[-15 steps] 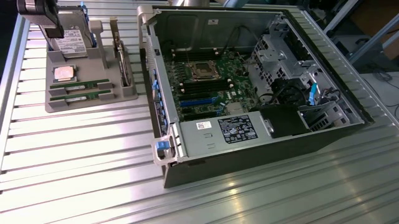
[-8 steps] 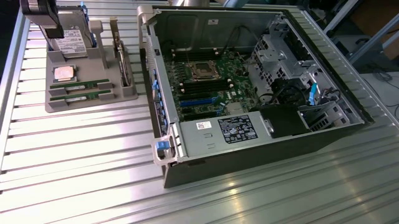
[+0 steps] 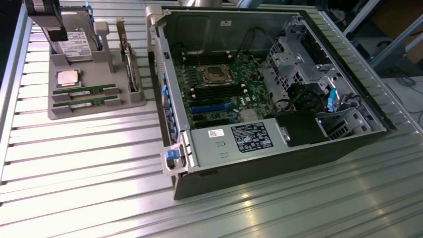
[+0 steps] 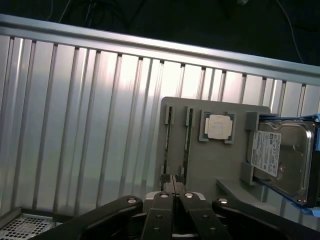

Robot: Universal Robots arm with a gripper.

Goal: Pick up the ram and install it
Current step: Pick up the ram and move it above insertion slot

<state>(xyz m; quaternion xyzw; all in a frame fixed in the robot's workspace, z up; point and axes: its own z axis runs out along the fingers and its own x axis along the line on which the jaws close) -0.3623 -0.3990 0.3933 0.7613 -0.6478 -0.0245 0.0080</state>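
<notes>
Two ram sticks (image 3: 82, 90) (image 3: 84, 102) lie side by side in slots of a grey holder tray (image 3: 99, 110) at the exterior view's left. In the wrist view they appear edge-on, one ram stick (image 4: 167, 142) and the other (image 4: 187, 142). My gripper (image 4: 171, 182) is shut with nothing between its fingers and hangs above the tray's edge, close to the sticks' near ends. From outside, the gripper (image 3: 58, 34) shows as a dark body high over the tray's far end. The open computer case (image 3: 264, 163) holds the motherboard (image 3: 218, 94) with its black memory slots (image 3: 215, 92).
The tray also carries a square silver processor (image 3: 68, 77) (image 4: 218, 126), an upright hard drive (image 3: 74, 47) (image 4: 279, 159) and an upright expansion card (image 3: 132, 67). Inside the case sit a power supply (image 3: 241, 139) and drive cages (image 3: 297, 54). Everything rests on a ribbed metal table (image 3: 86, 163).
</notes>
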